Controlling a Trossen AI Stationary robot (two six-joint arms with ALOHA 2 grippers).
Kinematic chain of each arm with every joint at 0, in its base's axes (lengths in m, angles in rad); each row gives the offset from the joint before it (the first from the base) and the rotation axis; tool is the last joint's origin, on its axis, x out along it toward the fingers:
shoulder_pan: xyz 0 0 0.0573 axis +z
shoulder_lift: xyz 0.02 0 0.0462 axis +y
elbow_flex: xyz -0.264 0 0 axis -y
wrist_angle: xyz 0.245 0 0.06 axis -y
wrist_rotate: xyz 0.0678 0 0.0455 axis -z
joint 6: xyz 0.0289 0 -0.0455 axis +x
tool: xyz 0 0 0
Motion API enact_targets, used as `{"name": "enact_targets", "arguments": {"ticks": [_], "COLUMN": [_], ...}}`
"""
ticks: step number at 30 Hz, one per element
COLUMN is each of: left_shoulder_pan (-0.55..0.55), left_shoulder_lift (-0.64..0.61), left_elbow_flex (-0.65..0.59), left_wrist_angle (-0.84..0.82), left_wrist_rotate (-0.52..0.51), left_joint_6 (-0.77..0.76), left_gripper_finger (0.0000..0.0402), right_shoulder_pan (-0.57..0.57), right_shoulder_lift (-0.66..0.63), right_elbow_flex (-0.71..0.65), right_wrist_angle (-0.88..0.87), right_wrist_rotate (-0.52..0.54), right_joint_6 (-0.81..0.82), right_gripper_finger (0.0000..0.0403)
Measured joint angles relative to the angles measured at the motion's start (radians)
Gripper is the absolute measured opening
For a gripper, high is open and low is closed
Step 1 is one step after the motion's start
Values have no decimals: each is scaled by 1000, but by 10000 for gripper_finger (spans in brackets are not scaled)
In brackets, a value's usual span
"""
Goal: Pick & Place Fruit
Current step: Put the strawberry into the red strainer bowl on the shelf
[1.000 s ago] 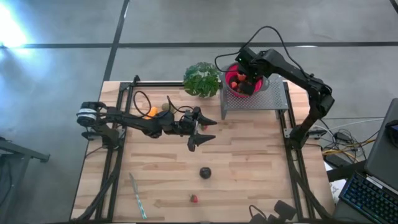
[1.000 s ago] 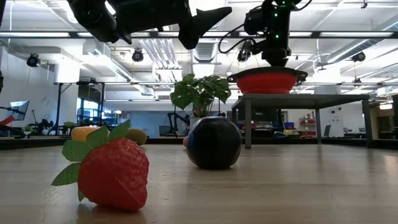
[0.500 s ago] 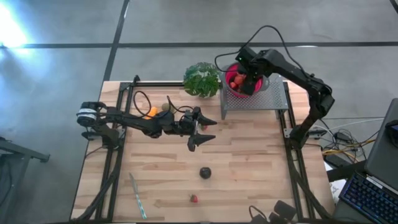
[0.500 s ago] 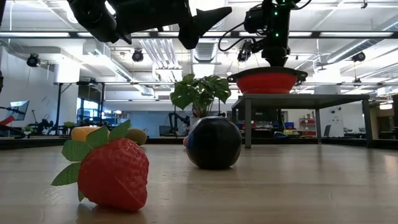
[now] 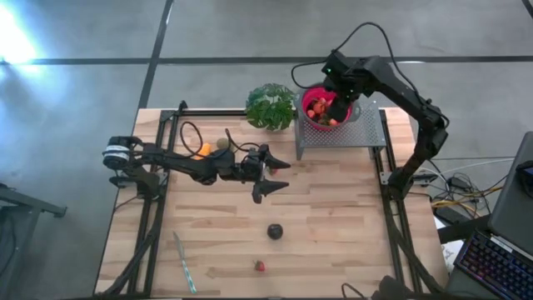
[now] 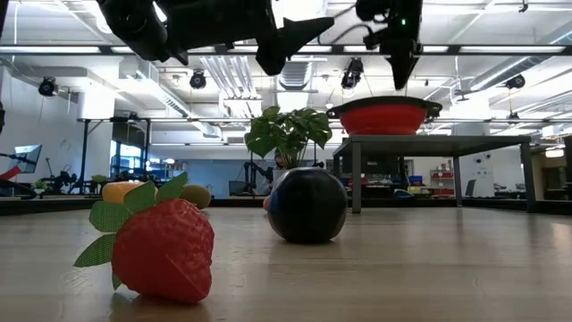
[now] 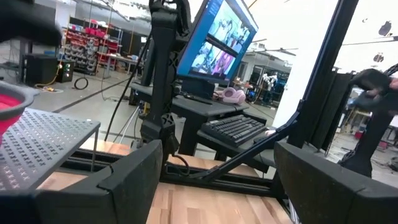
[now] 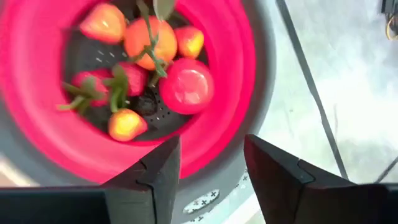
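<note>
A pink-red bowl (image 8: 236, 56) holds several fruits, among them an orange ball (image 8: 142, 38) and a red apple (image 8: 186, 86). The bowl stands on a perforated grey stand (image 5: 360, 127) at the table's far right. My right gripper (image 8: 211, 171) hangs open above the bowl, clear of its rim (image 6: 384, 105), with nothing between its fingers. On the table rest a dark round fruit (image 5: 275, 231), a strawberry (image 5: 260, 267), an orange ball (image 5: 204, 150) and a kiwi (image 5: 221, 143). My left gripper (image 5: 279, 175) hovers open above the table's middle, pointing toward the right edge.
A leafy green plant (image 5: 271, 107) stands just left of the stand. A thin pale stick (image 5: 183, 260) lies near the front left. A black frame (image 5: 162, 167) lines the table's left and right sides. Bare wood lies between the dark fruit and the stand.
My right gripper has risen out of the bowl and now hangs above its rim. The fruit in the bowl stays there. My left arm has kept still.
</note>
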Motion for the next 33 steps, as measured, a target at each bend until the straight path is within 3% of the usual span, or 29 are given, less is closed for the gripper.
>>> {"name": "enact_targets", "arguments": {"ticks": [6, 11, 22, 30, 33], "left_shoulder_pan": [0, 0, -2, -38, -66], "left_shoulder_lift": [0, 0, -1, -1, -2], "left_elbow_flex": [0, 0, 0, 0, 0], "left_wrist_angle": [-23, -69, -265, -481, -548], "left_wrist_rotate": [0, 0, 82, 80, 7], "left_joint_6": [0, 0, 1, 136, 160], "left_gripper_finger": [314, 314, 314, 314, 314], "right_shoulder_pan": [74, 171, 411, 553, 591], "right_shoulder_lift": [-19, -81, -258, -378, -419], "right_elbow_flex": [111, 111, -103, -303, -372], "right_wrist_angle": [-40, -37, -28, 45, 97], "right_wrist_rotate": [-1, -11, -11, -10, -9], "right_joint_6": [33, 86, 232, 324, 337], "right_gripper_finger": [157, 141, 124, 109, 104]}}
